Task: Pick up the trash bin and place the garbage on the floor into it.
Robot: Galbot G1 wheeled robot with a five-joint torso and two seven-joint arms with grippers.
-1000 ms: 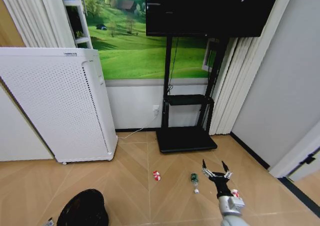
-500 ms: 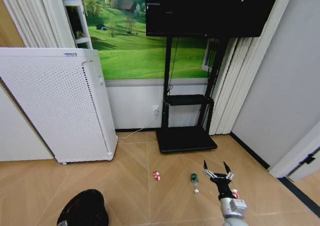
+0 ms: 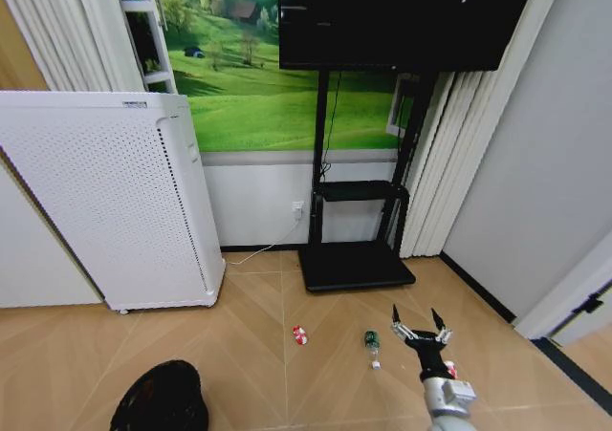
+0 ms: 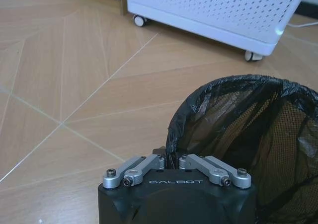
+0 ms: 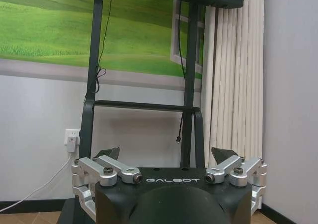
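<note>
The trash bin (image 3: pixel 161 398), black mesh with a black liner, is at the lower left of the head view. In the left wrist view my left gripper (image 4: pixel 169 160) is shut on the rim of the trash bin (image 4: pixel 238 129). On the wood floor lies the garbage: a red-and-white can (image 3: pixel 300 334), a green bottle (image 3: pixel 371 340) with a white cap, and another red-and-white piece (image 3: pixel 450 367) partly hidden behind my right arm. My right gripper (image 3: pixel 417 323) hangs open above the floor just right of the bottle. Its fingers (image 5: pixel 108 153) are spread with nothing between them.
A tall white air purifier (image 3: pixel 115 202) on castors stands at the left, close behind the bin. A black TV stand (image 3: pixel 356 259) stands against the back wall beyond the garbage, with a cable running to a wall socket. A grey wall closes the right side.
My right gripper has drifted slightly right and toward me, still open. The bin has stayed at about the same place in the head view. A small part at the bottom left edge has left the picture.
</note>
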